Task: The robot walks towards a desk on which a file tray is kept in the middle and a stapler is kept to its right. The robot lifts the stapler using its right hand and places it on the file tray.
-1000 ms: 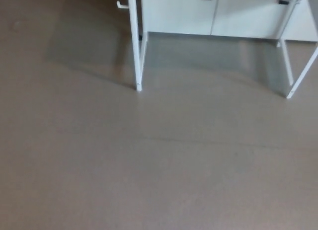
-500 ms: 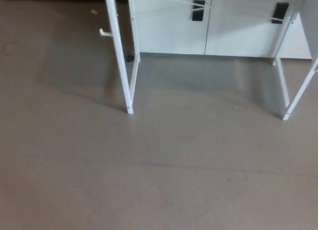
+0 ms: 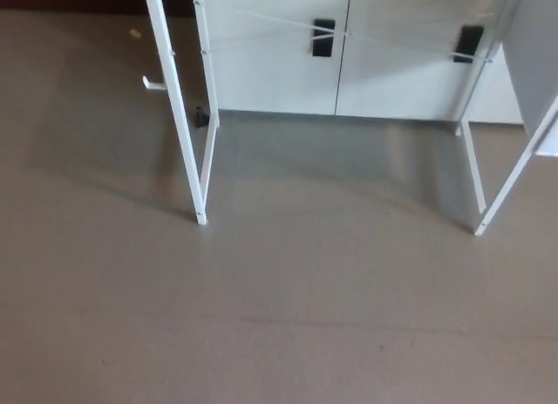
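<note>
Neither the file tray nor the stapler shows in the head view. Only the lower frame of the white desk is in sight: its left front leg and its right front leg stand on the floor ahead. The desk top lies above the picture's upper edge. No hand or arm of mine is in the picture.
White cabinet doors with black handles stand behind the desk. A white side panel hangs at the desk's right. A small hook sticks out from the left leg. Grey-brown floor stretches between me and the desk.
The whole picture has shifted: the desk legs and cabinet sit lower and more to the left, and more of the cabinet shows, so the camera has moved.
</note>
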